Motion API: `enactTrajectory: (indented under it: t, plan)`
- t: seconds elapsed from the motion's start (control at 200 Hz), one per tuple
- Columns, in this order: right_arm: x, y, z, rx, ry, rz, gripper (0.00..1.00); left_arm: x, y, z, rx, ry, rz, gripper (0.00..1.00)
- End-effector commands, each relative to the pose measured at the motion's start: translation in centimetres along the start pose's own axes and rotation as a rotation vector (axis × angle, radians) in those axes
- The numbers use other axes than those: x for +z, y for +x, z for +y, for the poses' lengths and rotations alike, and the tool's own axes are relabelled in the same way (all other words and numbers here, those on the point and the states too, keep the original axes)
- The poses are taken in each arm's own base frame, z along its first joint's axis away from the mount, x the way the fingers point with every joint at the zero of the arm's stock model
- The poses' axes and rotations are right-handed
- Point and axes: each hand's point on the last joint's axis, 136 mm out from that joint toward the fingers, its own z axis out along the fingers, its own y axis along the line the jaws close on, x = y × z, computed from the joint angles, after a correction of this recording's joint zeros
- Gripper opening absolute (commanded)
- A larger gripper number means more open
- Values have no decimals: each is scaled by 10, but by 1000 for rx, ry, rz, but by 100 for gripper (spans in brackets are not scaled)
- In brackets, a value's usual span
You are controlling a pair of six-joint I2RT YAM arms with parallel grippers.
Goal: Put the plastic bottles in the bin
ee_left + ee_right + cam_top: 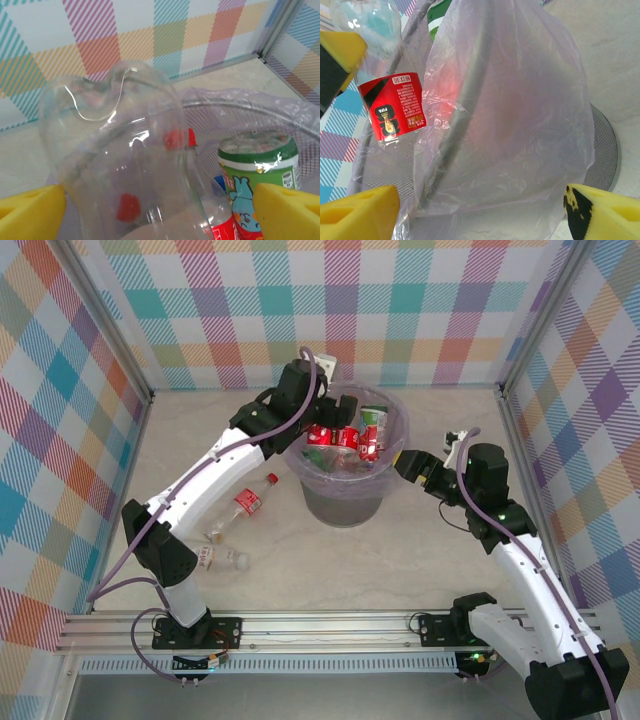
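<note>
I see the grey bin point(345, 502), lined in lavender plastic, standing mid-table point(420, 570) with red-labelled bottles point(340, 438) inside. My left gripper point(160, 205) hangs over it, fingers wide apart around a clear bottle point(120, 150). My right gripper point(480, 212) is spread astride the rim. Two loose bottles point(248, 502) lie just left of the bin. The red label point(392, 110) has FIFA among its print. The green label point(250, 185) shows a blue cartoon figure.
</note>
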Motion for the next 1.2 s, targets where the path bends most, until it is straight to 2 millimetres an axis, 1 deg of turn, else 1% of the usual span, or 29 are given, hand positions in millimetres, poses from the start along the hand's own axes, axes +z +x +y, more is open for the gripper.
enactTrajectory:
  t: [0.0, 0.065, 0.135, 0.275, 0.42, 0.555, 0.645, 0.71, 0.78, 0.865, 0.97, 1.11, 1.195]
  plan:
    - [2, -1, 6, -30, -28, -4, 85, -18, -24, 16, 15, -61, -69, 89]
    - [2, -1, 6, -31, -29, -3, 85, -13, -19, 16, 20, -65, -52, 84]
    - [4, -1, 5, -29, -28, 0, 85, -6, -12, 15, 24, -66, -25, 75]
    - [6, -1, 4, -28, -27, 5, 86, 4, 7, 12, 16, -52, 27, 65]
    - [7, 0, 4, -28, -28, 10, 86, 11, 29, -1, -13, -5, 70, 56]
    - [5, -1, 7, -22, -43, 1, 85, 23, 54, -12, -33, 16, 112, 53]
    - [8, 0, 6, -16, -47, 8, 85, 30, 66, -16, -43, 26, 139, 52]
    - [10, 1, 5, -14, -52, 14, 85, 31, 71, -19, -47, 34, 147, 51]
    - [10, 0, 8, -19, -67, 11, 85, 31, 72, -18, -49, 35, 149, 51]
    - [8, -1, 10, -26, -76, -6, 85, 28, 66, -18, -53, 35, 132, 51]
    - [5, -2, 10, -34, -70, -11, 85, 18, 51, -19, -61, 50, 91, 53]
    - [4, -2, 13, -36, -81, -10, 86, 4, 31, -25, -79, 101, 42, 52]
    - [2, -2, 15, -38, -84, -13, 86, -3, 24, -30, -81, 118, 31, 52]
